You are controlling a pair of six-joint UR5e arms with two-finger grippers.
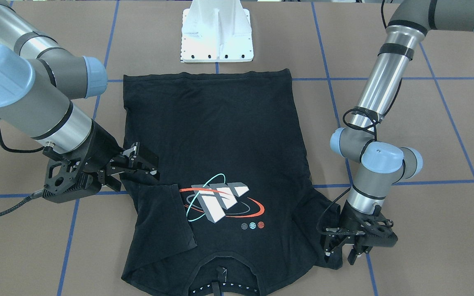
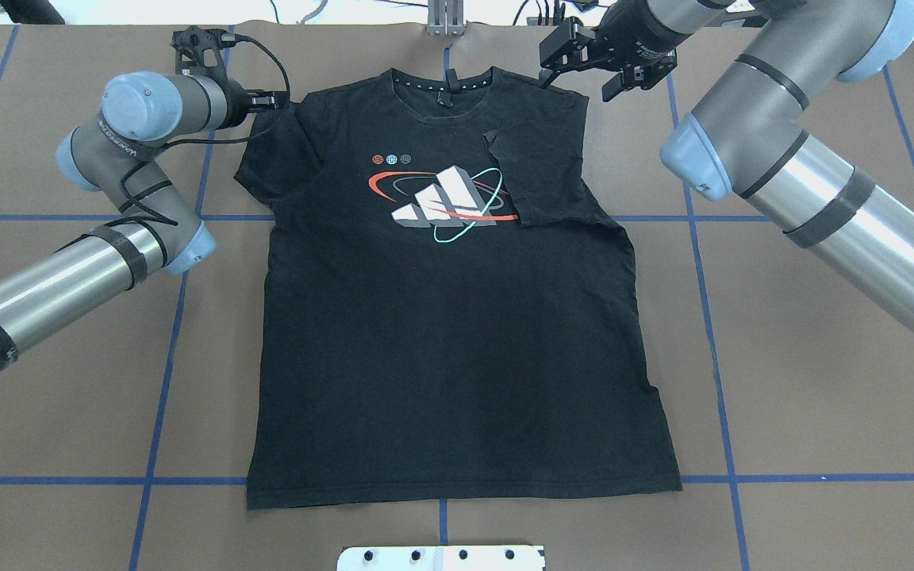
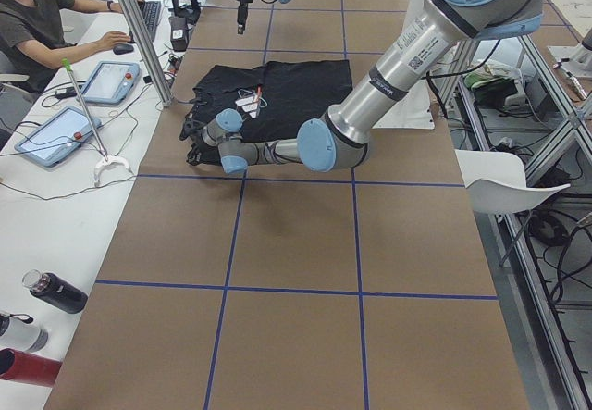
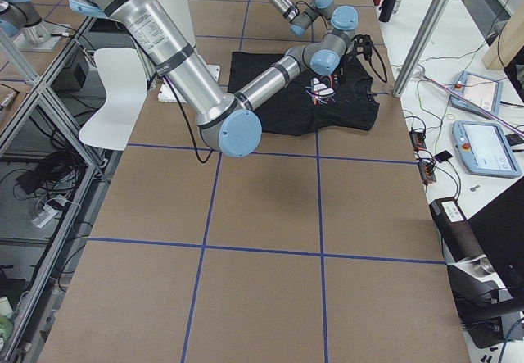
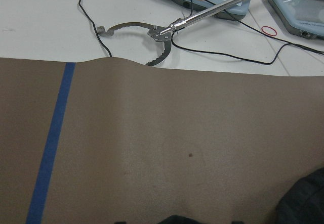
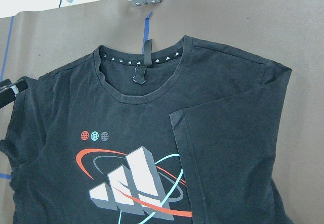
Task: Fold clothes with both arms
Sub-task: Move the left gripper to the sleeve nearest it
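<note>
The black T-shirt (image 2: 441, 333) lies flat and logo-side up on the brown table, collar toward the far edge. Its white-grey logo (image 2: 445, 202) has red and teal rings. One sleeve (image 2: 544, 174) is folded in over the chest, beside the logo. My right gripper (image 2: 580, 75) hovers open above that shoulder with nothing between its fingers; in the front view it (image 1: 146, 164) hangs over the folded sleeve (image 1: 163, 218). My left gripper (image 1: 340, 255) is low at the other sleeve's outer edge, open. The left wrist view shows only a corner of black fabric (image 5: 304, 198).
The white base plate (image 2: 441, 557) sits at the near table edge, close to the shirt's hem. Blue tape lines cross the table. Beyond the far edge a person (image 3: 37, 12) sits at a bench with tablets (image 3: 111, 81), a grabber tool (image 5: 152, 32) and cables.
</note>
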